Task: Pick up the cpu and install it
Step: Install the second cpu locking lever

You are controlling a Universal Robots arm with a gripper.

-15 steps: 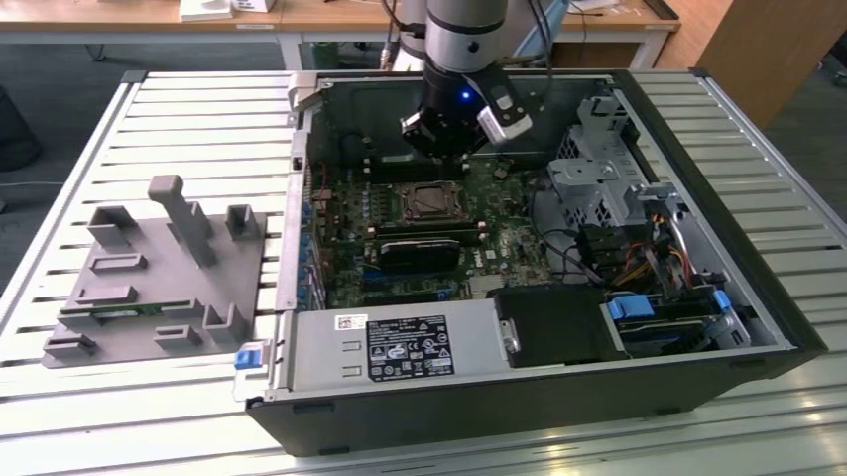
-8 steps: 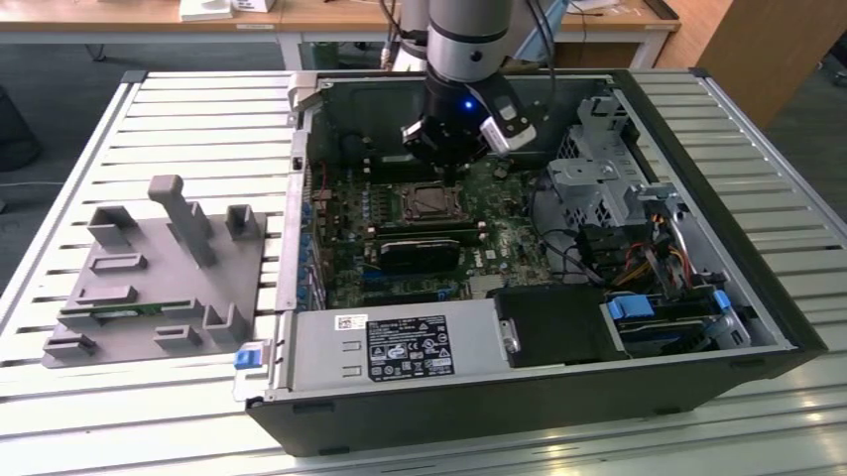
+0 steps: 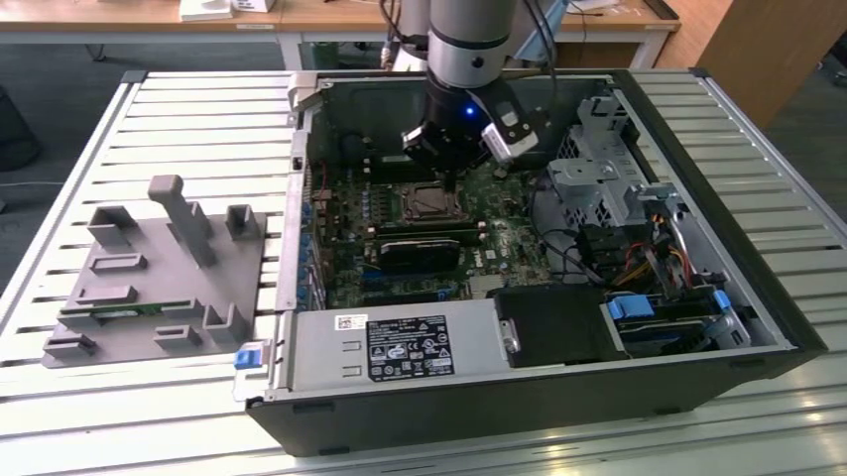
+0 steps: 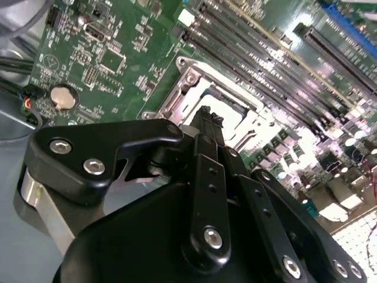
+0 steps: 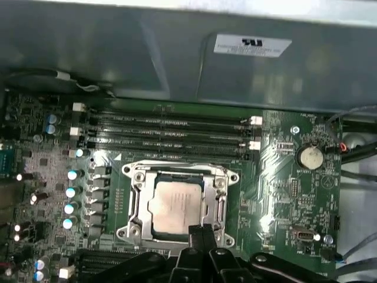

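Note:
The cpu, a flat square chip with a pale silver top, lies flat inside the metal frame of the motherboard socket. The socket's load plate is not over it. My gripper hangs just above the socket's near edge, its two black fingertips pressed together with nothing between them. In the second wrist view the shut fingers point down at the socket frame. In the exterior view the gripper stands inside the open computer case, directly above the socket.
Memory slots run beside the socket, and a coin cell sits on the board. A thin module stands upright in a slot on the board below the socket. The case walls, drive cage and power supply close in. A grey fixture stands on the exterior view's left.

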